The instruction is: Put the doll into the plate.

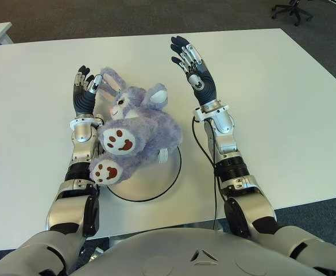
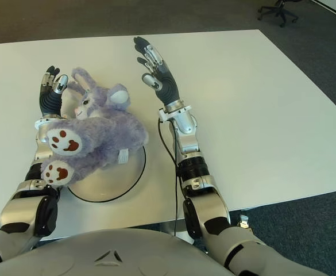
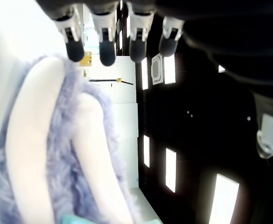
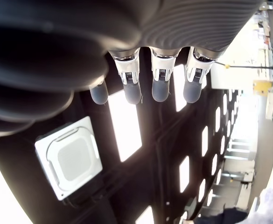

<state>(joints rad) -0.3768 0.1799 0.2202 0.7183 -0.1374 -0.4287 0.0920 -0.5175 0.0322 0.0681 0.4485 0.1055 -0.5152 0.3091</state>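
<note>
You are looking down at a white bench (image 1: 282, 98) where the purple doll (image 1: 136, 129) is lying on its side, its body and paws covering the far left part of the plate (image 1: 156, 181) and its head and ears reaching past the rim onto the bench. Your left hand (image 1: 85, 92) is sitting on edge, thumb up, just left of the doll's head, fingers straight and spread, holding nothing; its forearm is lying along the doll's side. Your right hand (image 1: 192, 66) is also on edge, thumb up, fingers extended and empty, to the right of the doll and apart from it. An office chair (image 1: 293, 8) is showing beyond the bench.
</note>
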